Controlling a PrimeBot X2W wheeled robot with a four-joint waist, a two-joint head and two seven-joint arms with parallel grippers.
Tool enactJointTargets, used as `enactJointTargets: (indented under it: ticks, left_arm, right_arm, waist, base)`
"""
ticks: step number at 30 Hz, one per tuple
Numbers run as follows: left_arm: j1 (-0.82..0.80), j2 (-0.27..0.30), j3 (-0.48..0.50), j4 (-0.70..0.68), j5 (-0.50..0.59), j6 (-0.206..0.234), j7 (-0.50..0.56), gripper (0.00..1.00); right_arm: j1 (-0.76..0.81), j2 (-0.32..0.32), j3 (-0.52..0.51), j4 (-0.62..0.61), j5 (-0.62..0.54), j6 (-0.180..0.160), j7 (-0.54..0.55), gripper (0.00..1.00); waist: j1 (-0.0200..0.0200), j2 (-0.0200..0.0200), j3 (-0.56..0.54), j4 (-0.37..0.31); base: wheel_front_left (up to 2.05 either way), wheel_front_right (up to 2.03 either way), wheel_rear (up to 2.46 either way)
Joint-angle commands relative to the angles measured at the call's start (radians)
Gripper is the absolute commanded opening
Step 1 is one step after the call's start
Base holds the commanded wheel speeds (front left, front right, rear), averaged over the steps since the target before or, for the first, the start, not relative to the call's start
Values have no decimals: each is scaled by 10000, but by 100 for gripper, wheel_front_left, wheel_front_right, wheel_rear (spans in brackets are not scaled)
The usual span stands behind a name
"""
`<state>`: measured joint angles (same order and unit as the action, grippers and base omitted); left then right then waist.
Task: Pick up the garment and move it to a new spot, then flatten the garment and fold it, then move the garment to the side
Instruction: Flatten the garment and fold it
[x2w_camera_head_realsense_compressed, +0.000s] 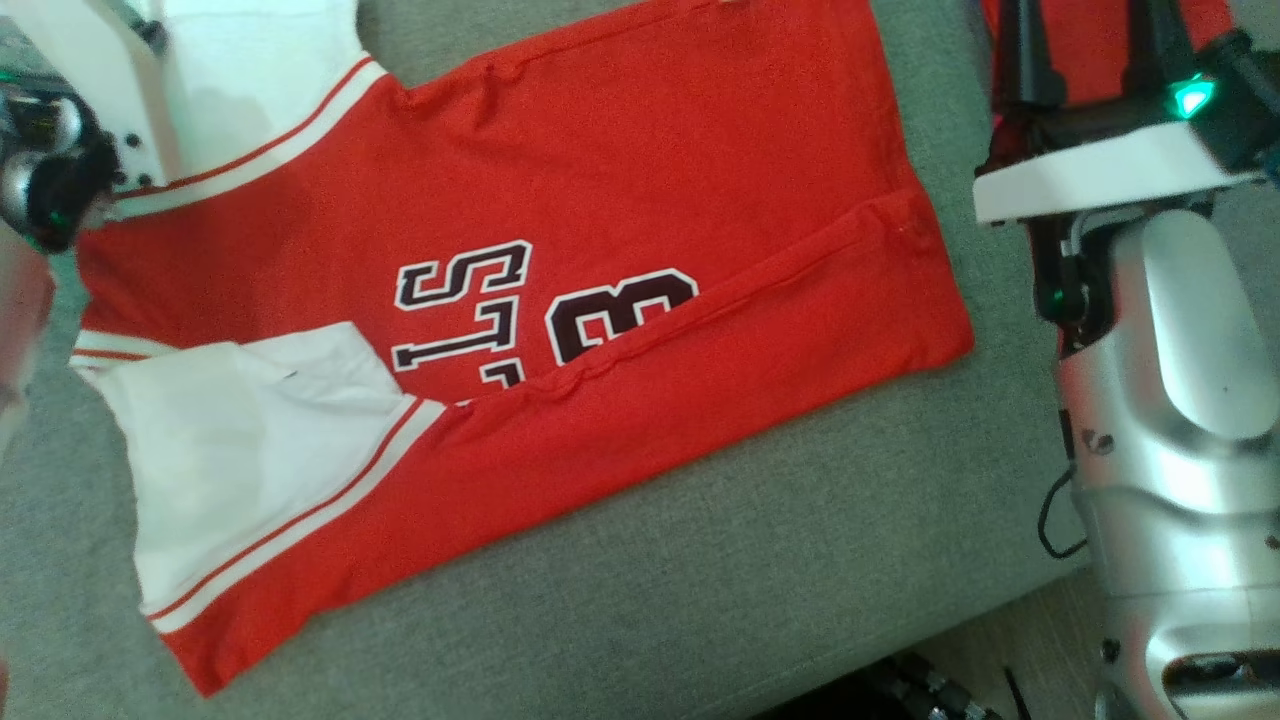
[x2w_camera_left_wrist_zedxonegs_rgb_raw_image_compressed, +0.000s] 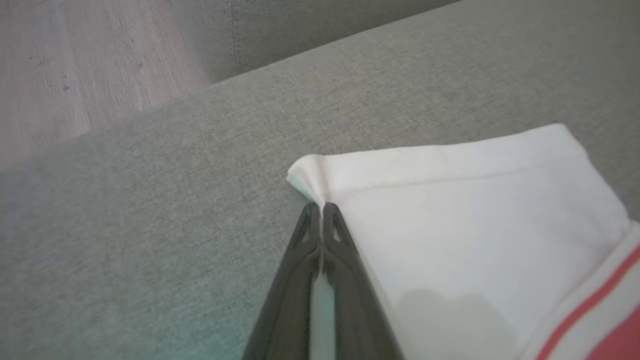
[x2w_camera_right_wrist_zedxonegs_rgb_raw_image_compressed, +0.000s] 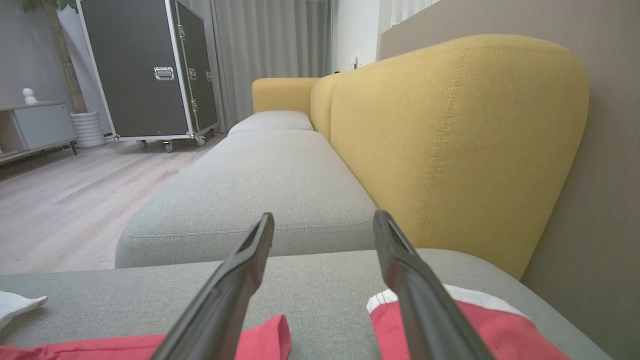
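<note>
The garment (x2w_camera_head_realsense_compressed: 620, 190) is a red jersey with white sleeves and dark lettering, spread on the grey sofa seat (x2w_camera_head_realsense_compressed: 760, 560). Its near long side is folded over the print. In the left wrist view my left gripper (x2w_camera_left_wrist_zedxonegs_rgb_raw_image_compressed: 320, 206) is shut on the hem corner of a white sleeve (x2w_camera_left_wrist_zedxonegs_rgb_raw_image_compressed: 475, 215), and a strip of white cloth shows between the fingers. My right gripper (x2w_camera_right_wrist_zedxonegs_rgb_raw_image_compressed: 324, 217) is open and holds nothing; it hovers over the seat above the garment's red edge (x2w_camera_right_wrist_zedxonegs_rgb_raw_image_compressed: 500, 325). My right arm (x2w_camera_head_realsense_compressed: 1170, 380) stands beside the garment's far right end.
A yellow backrest (x2w_camera_right_wrist_zedxonegs_rgb_raw_image_compressed: 450, 140) runs along the sofa's right side. Wood floor (x2w_camera_left_wrist_zedxonegs_rgb_raw_image_compressed: 75, 60) lies beyond the seat's edge near the left gripper. A black wheeled case (x2w_camera_right_wrist_zedxonegs_rgb_raw_image_compressed: 145, 70) and a low cabinet (x2w_camera_right_wrist_zedxonegs_rgb_raw_image_compressed: 35, 125) stand across the room.
</note>
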<state>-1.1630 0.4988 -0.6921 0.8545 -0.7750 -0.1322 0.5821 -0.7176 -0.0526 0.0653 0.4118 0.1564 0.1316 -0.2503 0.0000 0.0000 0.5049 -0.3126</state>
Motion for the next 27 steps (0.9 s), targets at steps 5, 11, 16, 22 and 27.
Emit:
enactJointTargets:
  ticks: [5,11,16,22,27]
  left_arm:
    - [254,275,20,-630,-621,16,-933,0]
    - [545,80,-404,-1635,-718,16,-3231,0]
    - [730,112,-1006,-2556,-625,16,-4282,0]
    - [1113,281,-1408,-3828,-510,16,-4988,0]
    - [1348,196,-1579,-4695,-464,66,-5052,0]
  right_arm:
    - [-481,-71,426,289,0,-9,648,100]
    - [-812,-1122,1376,1268,-68,-9,1340,100]
    - [-1151,-1945,2040,2234,363,-9,2049,100]
    - [-1779,-2709,2347,4066,1499,-9,3224,100]
    - [-2252,-3192,2453,5255,1734,-9,3559,100]
  waist:
    - [0,0,-395,403]
    - [0,0,-978,1242]
    - [0,0,-1265,2082]
    - [0,0,-1303,3052]
    - [0,0,-1133,3586]
  base:
    - [0,0,0]
    - [0,0,0]
    - [0,0,0]
    - [0,0,0]
    - [0,0,0]
